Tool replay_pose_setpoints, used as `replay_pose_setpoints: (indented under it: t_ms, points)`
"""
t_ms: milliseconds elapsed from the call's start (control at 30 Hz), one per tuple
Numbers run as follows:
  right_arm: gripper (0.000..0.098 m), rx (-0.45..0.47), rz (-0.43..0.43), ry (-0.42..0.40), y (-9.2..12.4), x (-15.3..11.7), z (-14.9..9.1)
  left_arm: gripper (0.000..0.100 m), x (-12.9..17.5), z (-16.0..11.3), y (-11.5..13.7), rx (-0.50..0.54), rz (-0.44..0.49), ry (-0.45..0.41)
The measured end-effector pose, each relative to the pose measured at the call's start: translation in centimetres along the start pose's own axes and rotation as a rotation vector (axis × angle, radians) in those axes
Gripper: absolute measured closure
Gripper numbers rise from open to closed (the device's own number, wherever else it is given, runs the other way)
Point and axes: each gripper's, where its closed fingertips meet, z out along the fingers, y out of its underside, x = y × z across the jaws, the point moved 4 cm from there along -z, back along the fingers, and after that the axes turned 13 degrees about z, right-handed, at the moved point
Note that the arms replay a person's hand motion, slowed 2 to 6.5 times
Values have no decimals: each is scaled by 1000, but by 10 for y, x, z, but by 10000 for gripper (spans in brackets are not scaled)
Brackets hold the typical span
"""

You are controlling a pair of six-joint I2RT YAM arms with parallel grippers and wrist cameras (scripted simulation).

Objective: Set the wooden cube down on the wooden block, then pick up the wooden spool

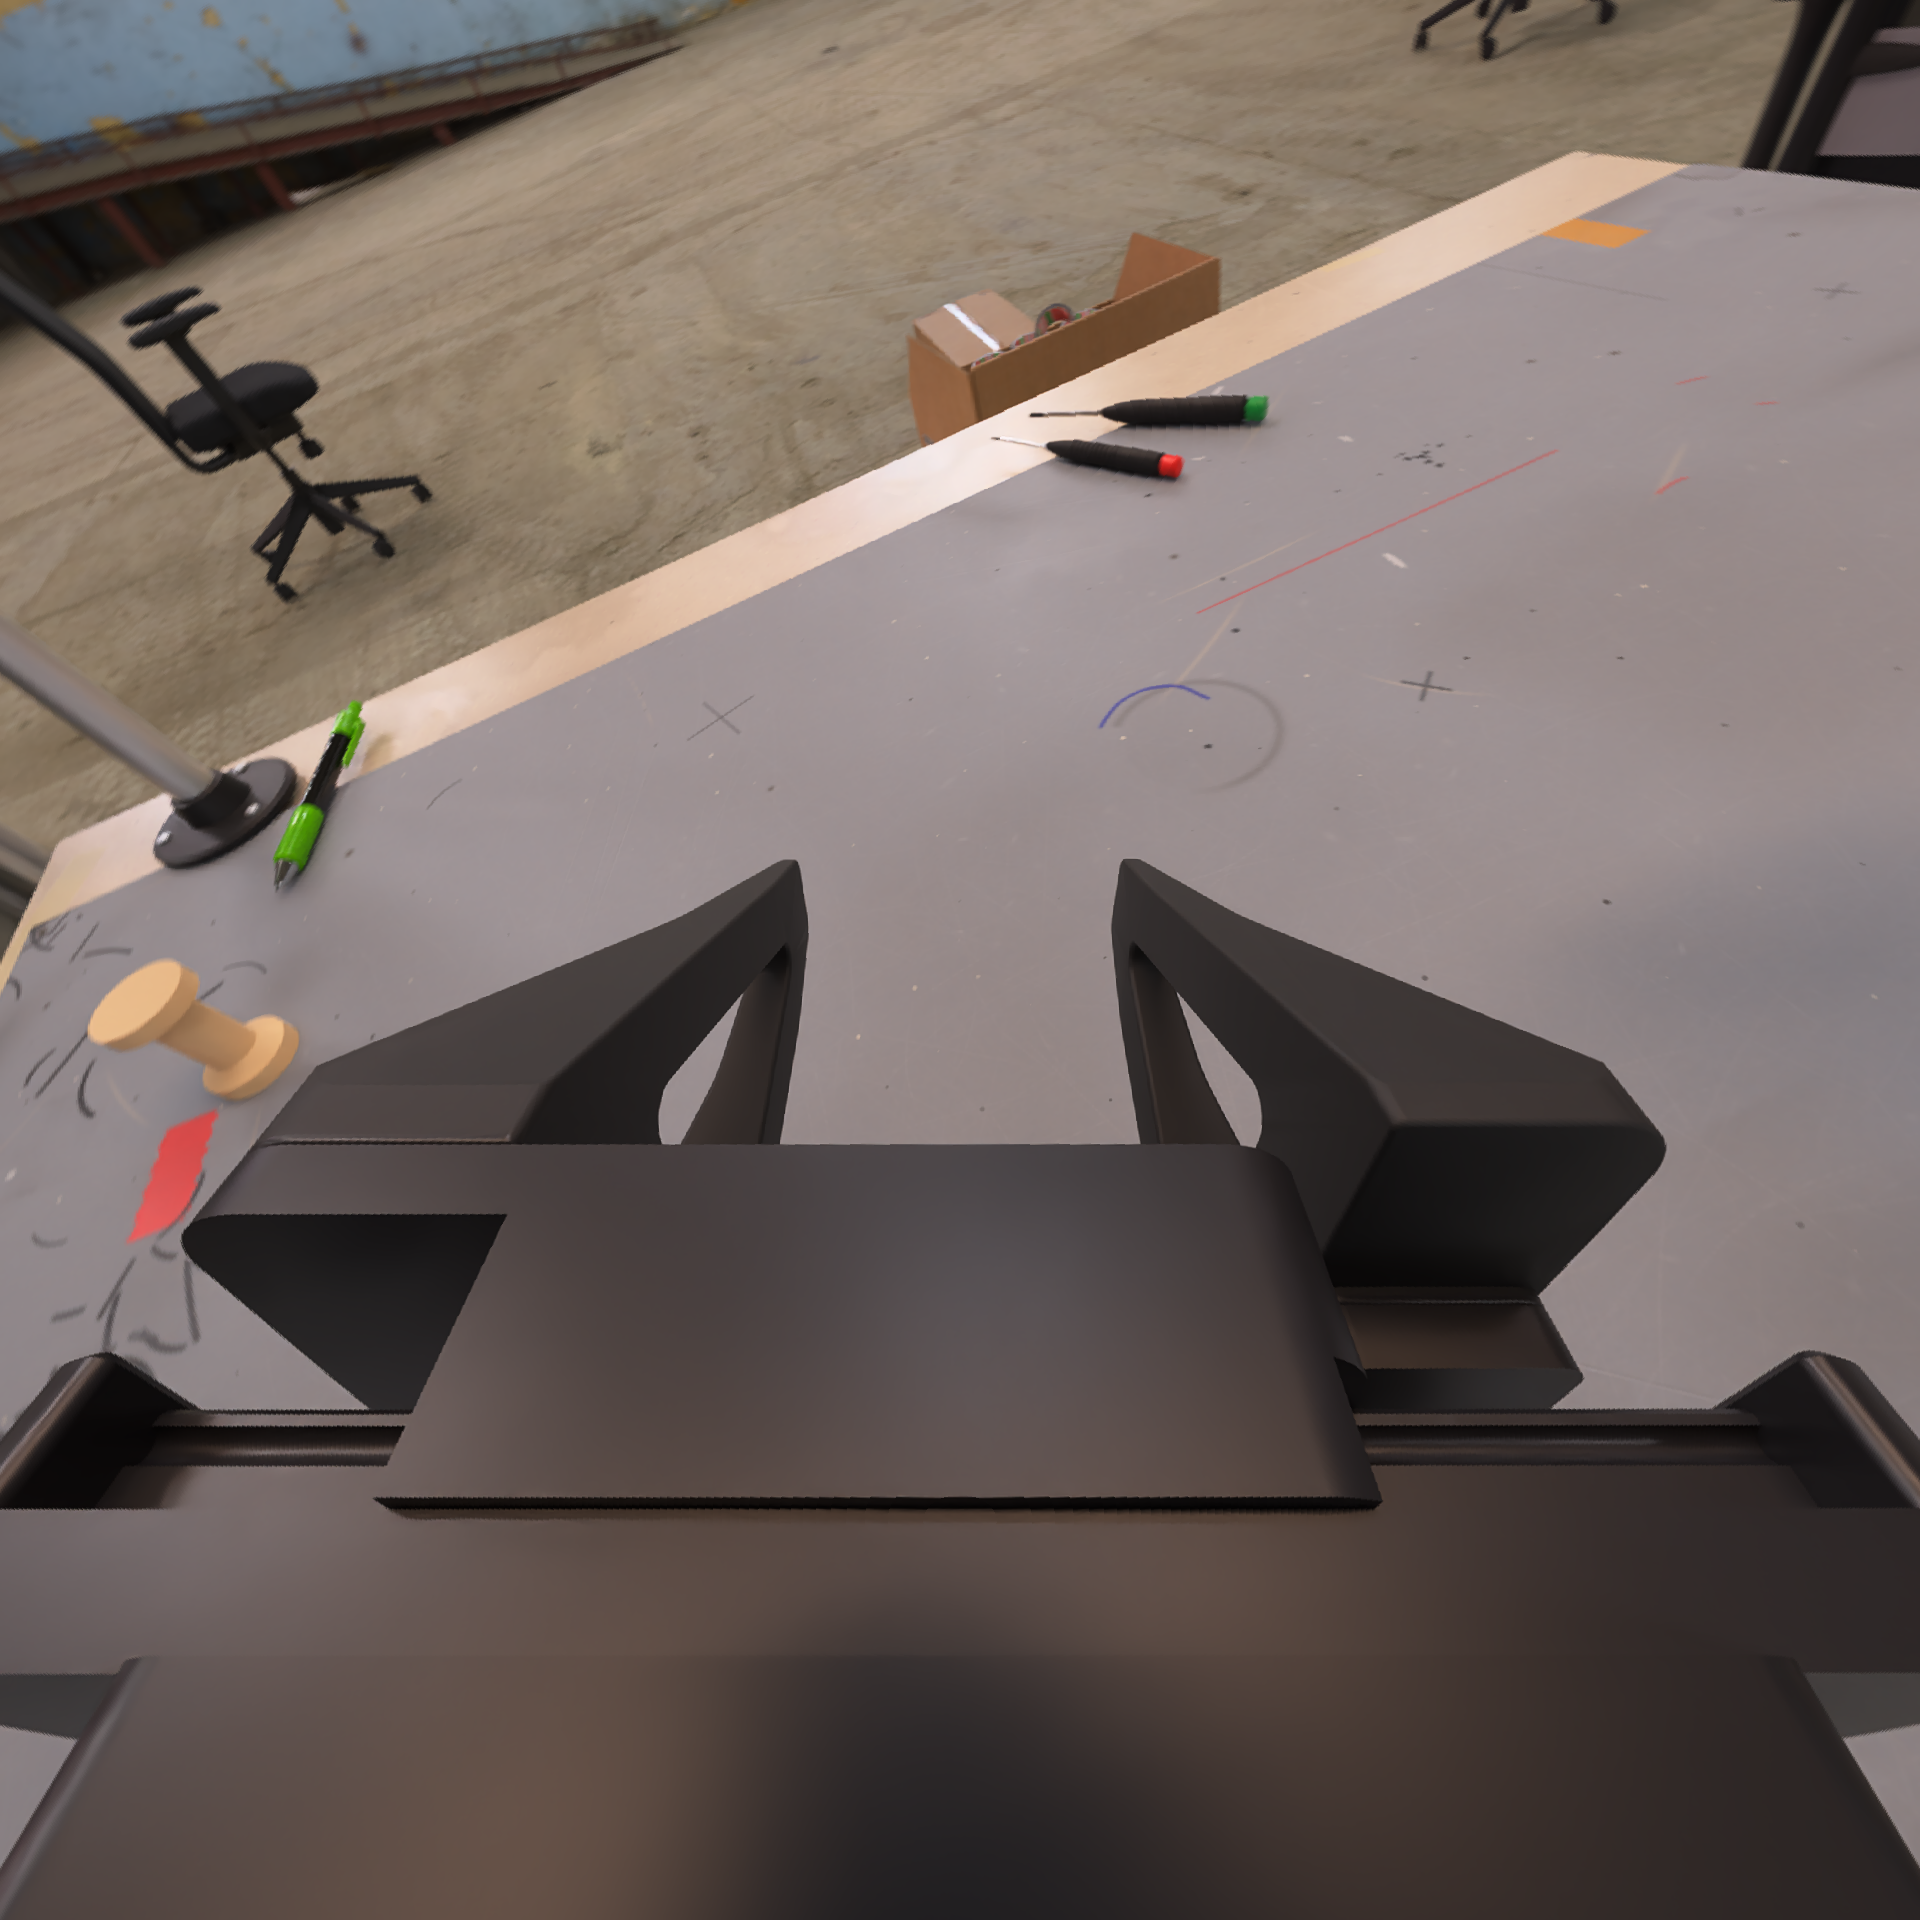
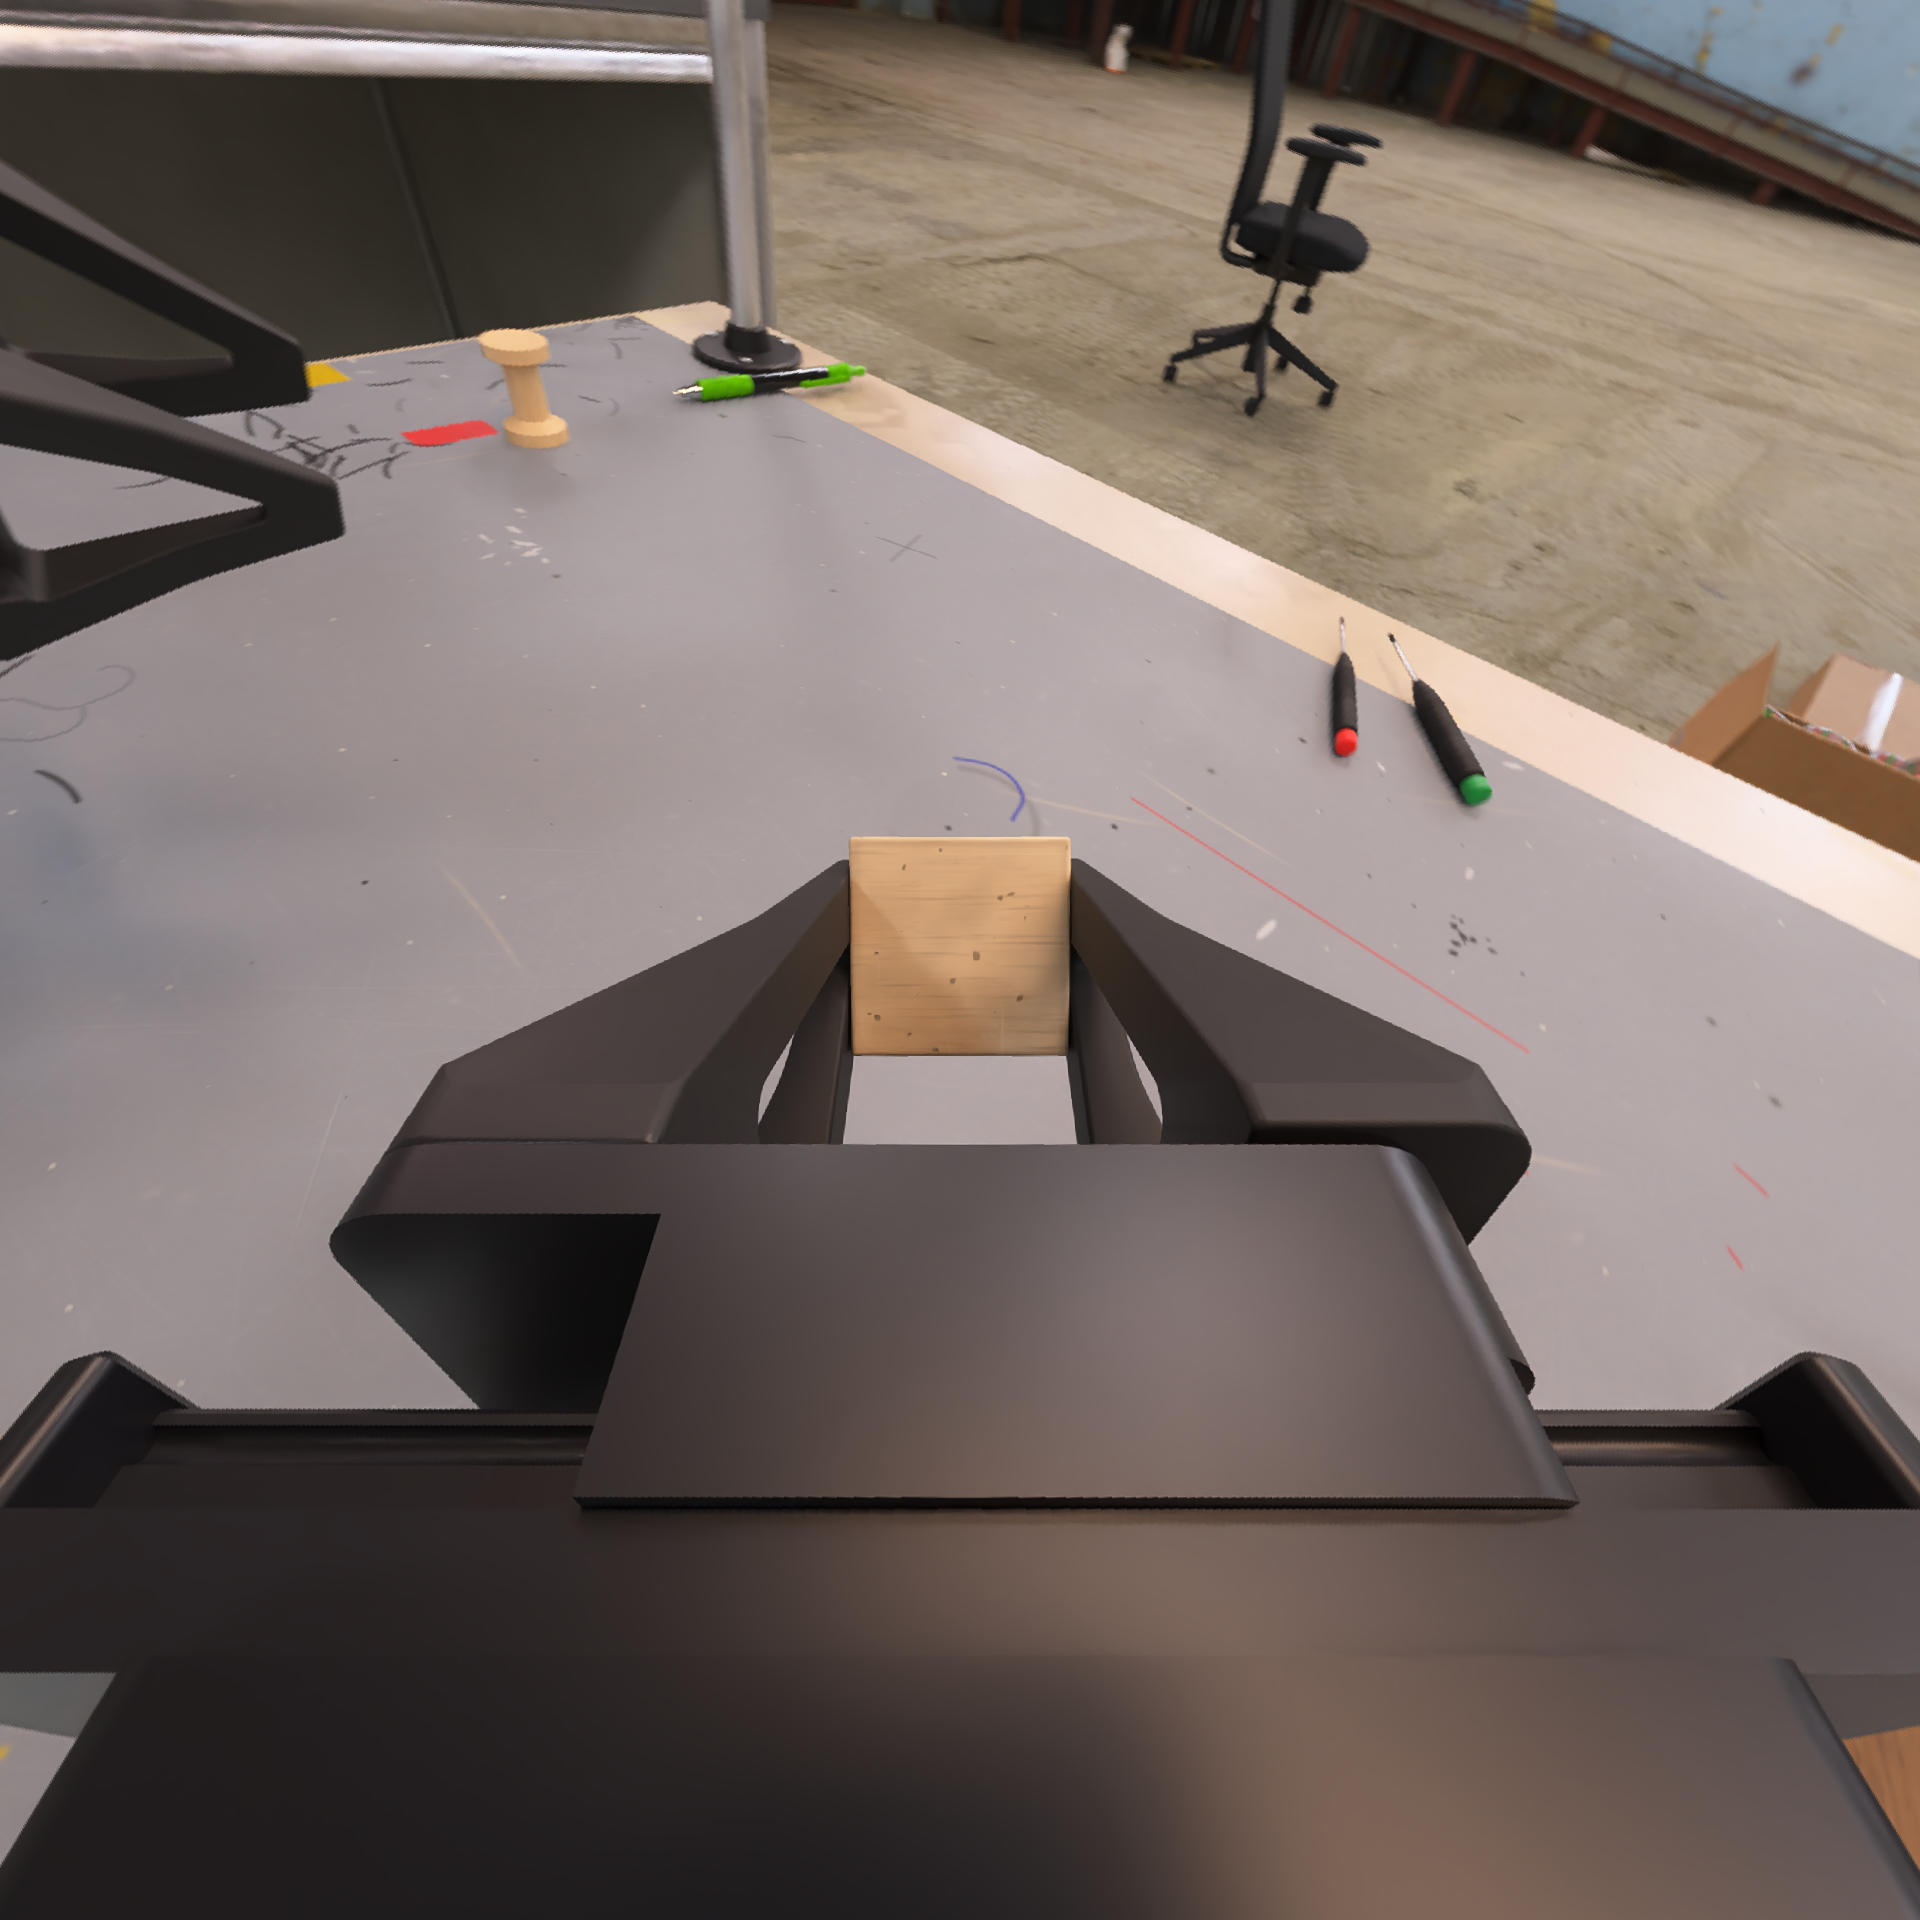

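While the right gripper (image 2: 960, 940) was pinching the cube (image 2: 959, 943) between its fingertips, the cube hung clear of the table (image 2: 623, 831), with grey surface visible beneath its lower edge. The step in hand was therefore the first one: carrying the cube to the block. A corner of darker brown wood (image 2: 1886, 1787) showed at the lower right edge of the right wrist view, behind the gripper body; this may have been the block, but too little was visible to confirm it. The left gripper (image 1: 958, 904) was spread wide and held nothing, its fingers above bare table. The spool (image 1: 194, 1027) stood upright near the far left corner of the table, just beside a red patch (image 1: 175, 1174) and near a green pen (image 1: 317, 795) and a post base (image 1: 223, 810). In the right wrist view the left gripper's fingers (image 2: 187, 488) appeared at the left edge, well apart from the cube. Two screwdrivers (image 2: 1403, 717) lay near the table's far edge, clear of both grippers. The next move appeared to call for bringing the cube over the block, lowering it until it rested flat, and only then parting the right fingers. A release from a tilted or offset position would probably let the cube slide off. The spool pickup looked best suited to the left gripper, which stood nearer and already spread; a grasp across the narrow shaft between the flanges would probably hold best.
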Motion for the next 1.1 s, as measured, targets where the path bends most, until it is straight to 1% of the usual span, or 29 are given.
replay_pose_setpoints:
  t_ms: [133, 233, 400, 500, 633, 800, 1100]
  points:
    - [660, 2, 47, 84, 11, -7, -3, 496, 4, -2, 10, -47, -58, -70]
    - [660, 10, 82, 131, 18, -13, -6, 475, 7, -3, 19, -78, -123, -111]
    - [660, 33, 118, 194, 27, -19, -8, 429, 11, -6, 27, -101, -263, -129]
    - [660, 37, 127, 222, 32, -22, -9, 388, 13, -7, 32, -118, -312, -132]
    - [660, 35, 128, 235, 36, -24, -9, 352, 13, -9, 35, -126, -328, -139]
    - [660, 28, 126, 235, 39, -25, -8, 329, 13, -9, 37, -127, -313, -138]
    - [660, 18, 138, 230, 42, -23, -7, 329, 13, -9, 38, -129, -299, -134]
